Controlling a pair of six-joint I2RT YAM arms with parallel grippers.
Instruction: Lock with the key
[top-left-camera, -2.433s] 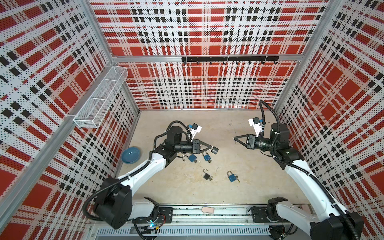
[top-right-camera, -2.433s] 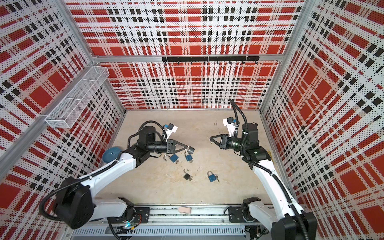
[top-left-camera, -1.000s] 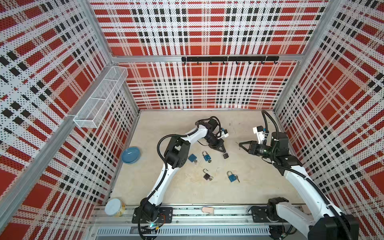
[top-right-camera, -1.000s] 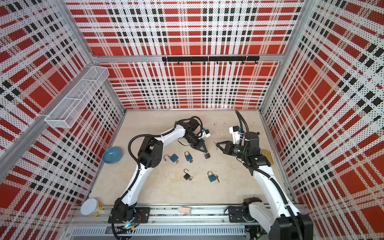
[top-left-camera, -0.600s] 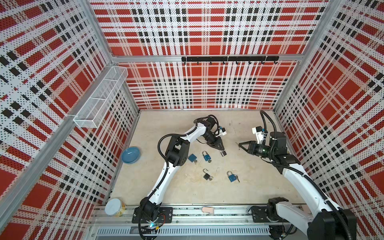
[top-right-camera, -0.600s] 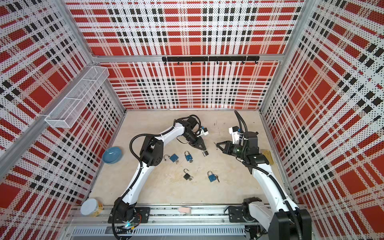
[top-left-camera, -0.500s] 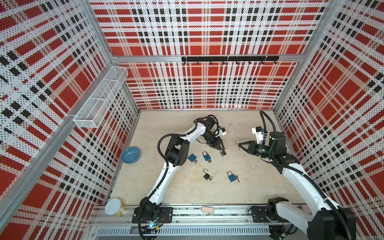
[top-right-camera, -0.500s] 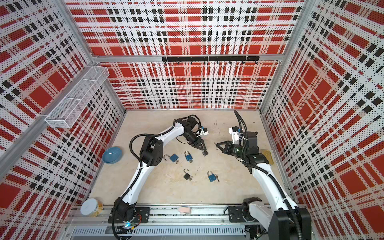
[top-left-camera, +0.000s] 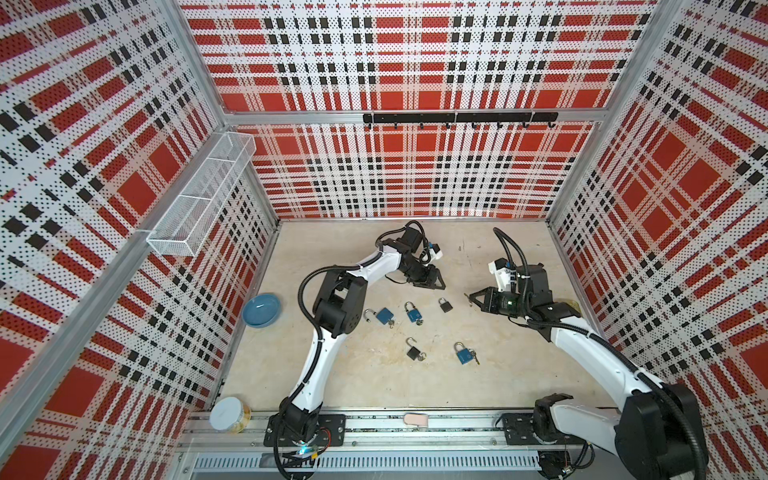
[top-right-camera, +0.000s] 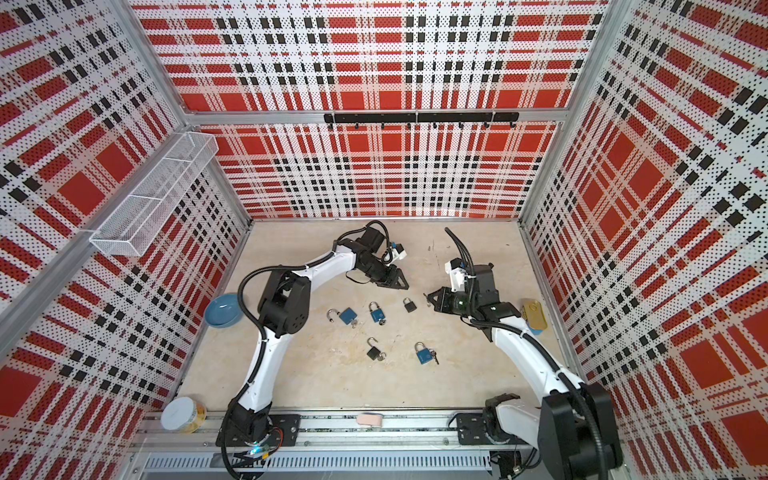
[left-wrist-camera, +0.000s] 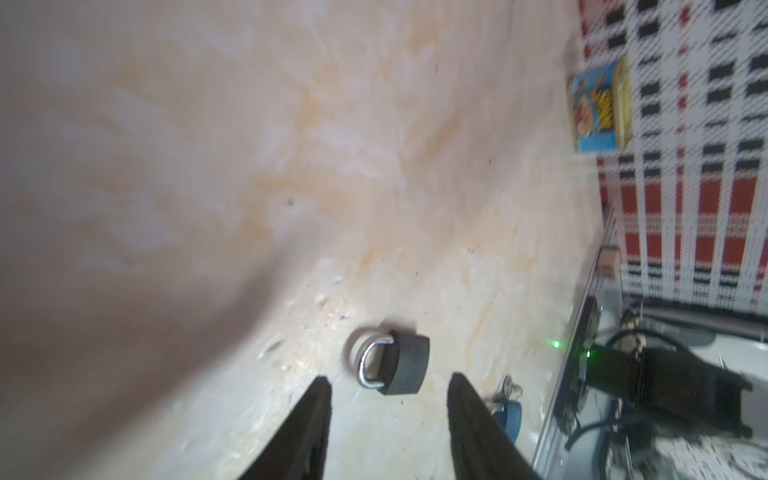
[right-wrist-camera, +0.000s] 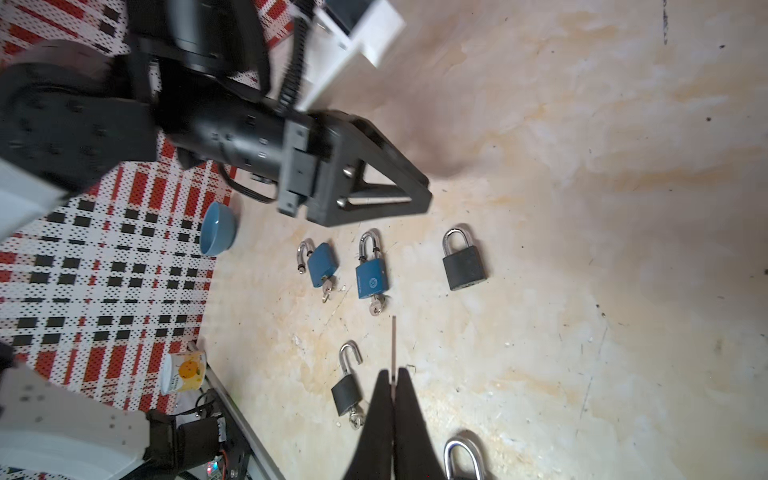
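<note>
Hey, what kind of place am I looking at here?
Probably a robot test cell: perforated plaid wall panels box in the tabletop, two robot arms are bolted to a front rail, and padlocks lie scattered, likely as practice props.

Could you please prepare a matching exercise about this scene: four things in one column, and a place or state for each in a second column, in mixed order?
1 left gripper
2 right gripper
3 blue bowl
4 black padlock between the grippers

a shut on the key
b by the left wall
c jaws apart, holding nothing
d shackle closed, no key in it

Pairs: 1-c, 2-a, 3-b, 4-d
</note>
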